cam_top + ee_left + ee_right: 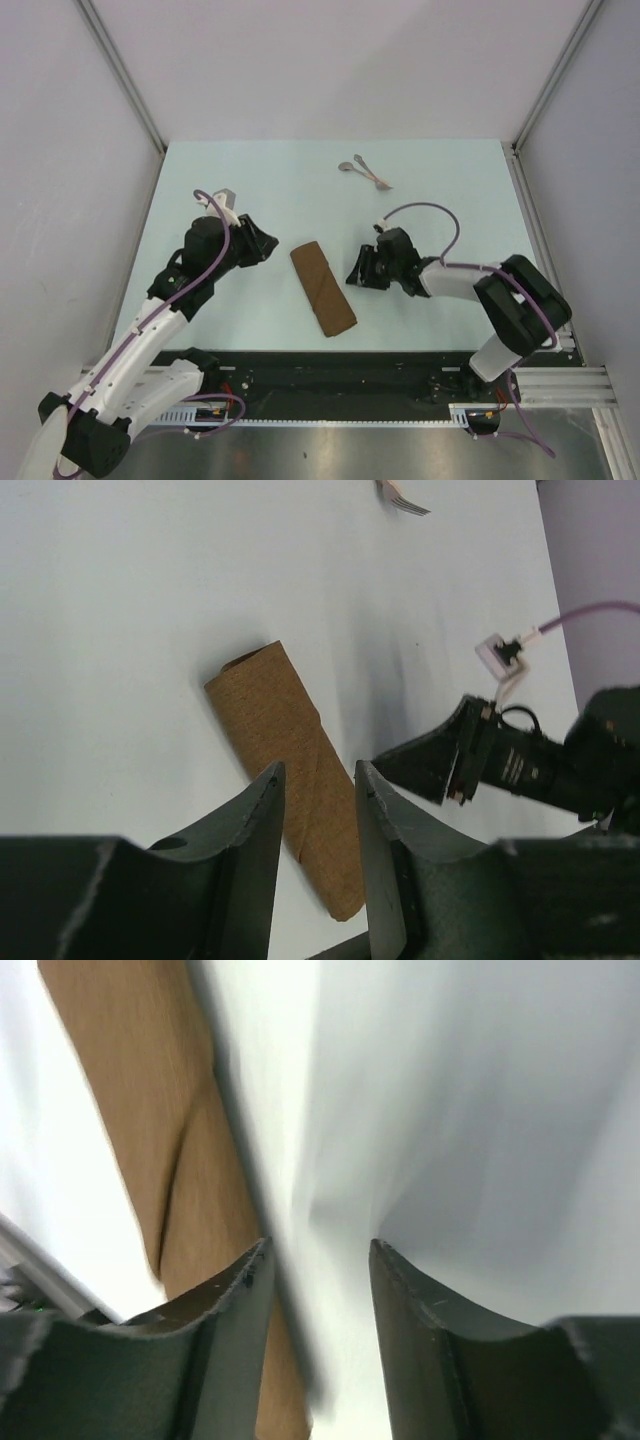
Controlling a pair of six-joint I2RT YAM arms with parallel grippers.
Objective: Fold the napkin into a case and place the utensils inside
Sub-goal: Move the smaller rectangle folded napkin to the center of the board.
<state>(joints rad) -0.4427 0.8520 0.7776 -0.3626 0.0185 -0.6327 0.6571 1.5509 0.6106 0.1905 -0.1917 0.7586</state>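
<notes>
The case [323, 290] — the brown napkin folded into a narrow, flat pocket — lies diagonally in the middle of the counter [450, 200], touched by neither arm. The left fingers [255, 830] stand parted with nothing between them, near the case's left side. The right fingers [225, 1330] are likewise parted and empty, low over the counter just right of it. The left hand is too high for steadying the pocket. The utensils [365, 172] lie together at the far side, well apart — folding looks complete, insertion not yet begun.
</notes>
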